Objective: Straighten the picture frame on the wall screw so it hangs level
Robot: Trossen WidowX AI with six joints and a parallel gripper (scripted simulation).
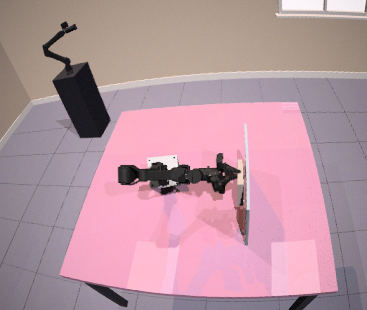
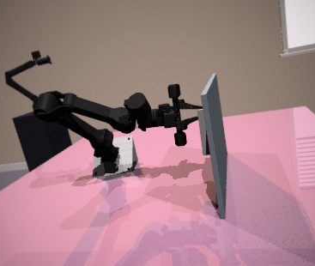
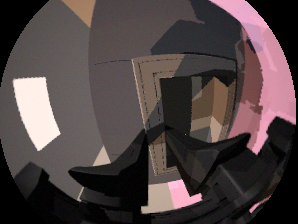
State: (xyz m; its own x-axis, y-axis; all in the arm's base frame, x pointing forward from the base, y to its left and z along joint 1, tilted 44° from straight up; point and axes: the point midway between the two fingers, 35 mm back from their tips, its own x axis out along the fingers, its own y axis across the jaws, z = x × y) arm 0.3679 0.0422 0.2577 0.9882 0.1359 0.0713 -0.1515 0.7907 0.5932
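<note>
Gently, with the gripper (image 1: 238,172) (image 2: 202,112) (image 3: 154,129) clamped on the frame (image 1: 240,187) (image 2: 202,132) (image 3: 146,82), lift only enough to free the notch, shift one notch toward the high side, then lower straight.

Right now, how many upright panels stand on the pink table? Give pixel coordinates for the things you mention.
1. The upright panel (image 1: 247,200) (image 2: 218,159) stands on the table's (image 1: 107,240) (image 2: 23,223) far side from the arm base (image 1: 172,159) (image 2: 128,146), with the picture frame (image 1: 240,192) (image 2: 202,129) (image 3: 142,75) on its arm-facing side. No second one shows.

1 pic frame (image 1: 240,187) (image 2: 202,129) (image 3: 147,92), 1 pink tbl (image 1: 127,135) (image 2: 263,133), 1 wall panel (image 1: 247,165) (image 2: 217,146) (image 3: 112,85), 1 blk pedestal (image 1: 83,100) (image 2: 40,139), 2 arms (image 1: 149,174) (image 2: 87,111)
</note>
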